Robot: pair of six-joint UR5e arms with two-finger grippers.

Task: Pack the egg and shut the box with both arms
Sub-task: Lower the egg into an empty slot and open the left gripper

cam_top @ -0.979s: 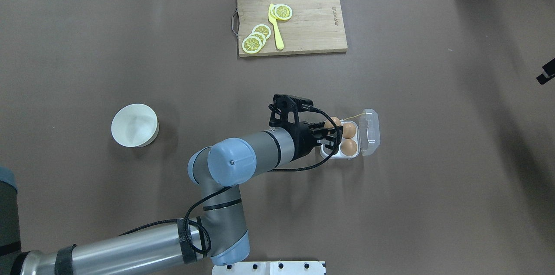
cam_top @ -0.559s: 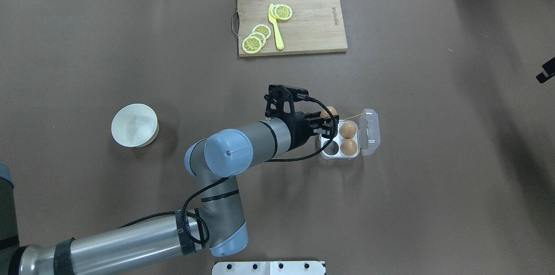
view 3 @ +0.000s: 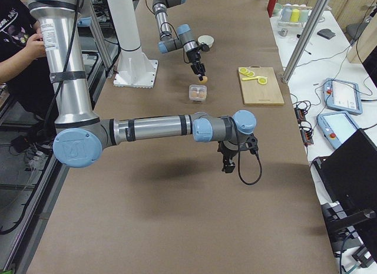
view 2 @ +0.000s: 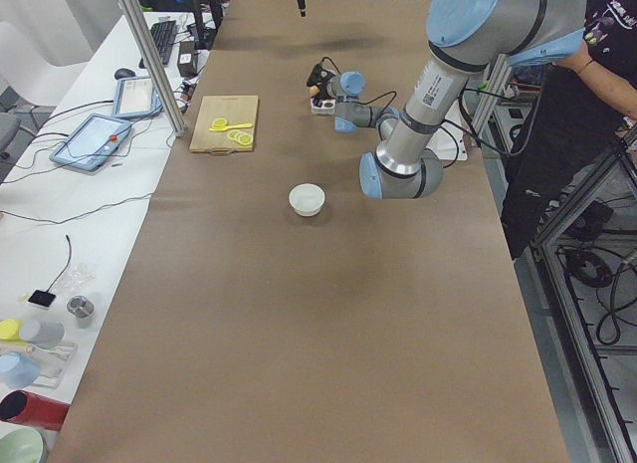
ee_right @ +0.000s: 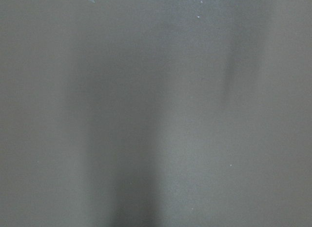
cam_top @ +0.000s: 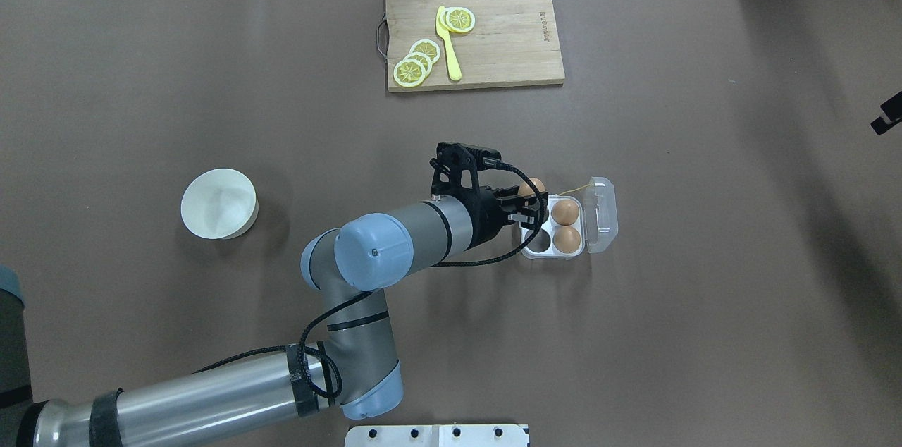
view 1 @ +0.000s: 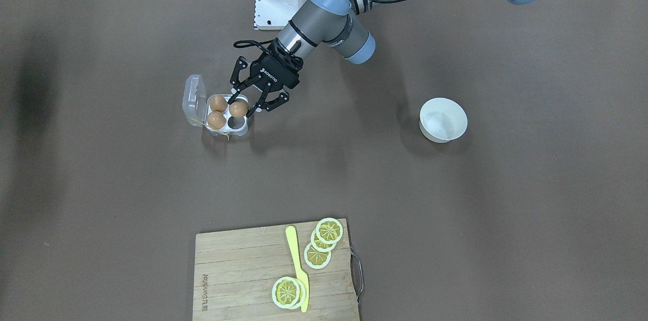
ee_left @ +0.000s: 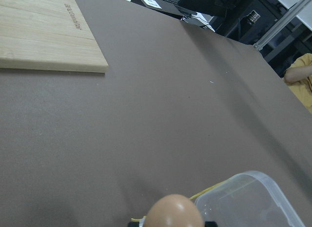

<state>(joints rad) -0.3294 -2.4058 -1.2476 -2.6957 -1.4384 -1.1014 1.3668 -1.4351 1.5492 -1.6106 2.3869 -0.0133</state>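
My left gripper (cam_top: 530, 206) is shut on an orange-brown egg (cam_top: 534, 186) and holds it over the left far corner of the box (cam_top: 527, 247). In the front view the held egg (view 1: 238, 109) hangs between the black fingers, above the tray. Two more eggs (cam_top: 566, 211) (cam_top: 566, 240) sit in the right cells. The near left cell (cam_top: 539, 241) is empty. The clear lid (cam_top: 603, 214) lies open to the right, with the yellow string (cam_top: 574, 188) at the far edge. My right gripper (view 3: 227, 162) hovers over bare table far to the right; I cannot tell whether it is open.
A round white bowl (cam_top: 218, 203) stands left of my left arm. A wooden cutting board (cam_top: 507, 38) with lemon slices (cam_top: 411, 71) and a yellow knife (cam_top: 448, 45) lies at the far middle. A white base bracket (cam_top: 437, 436) is at the near edge.
My left gripper has moved a little left and toward the far side with the egg in it, which uncovers the empty near left cell. The box and its two eggs have not moved.
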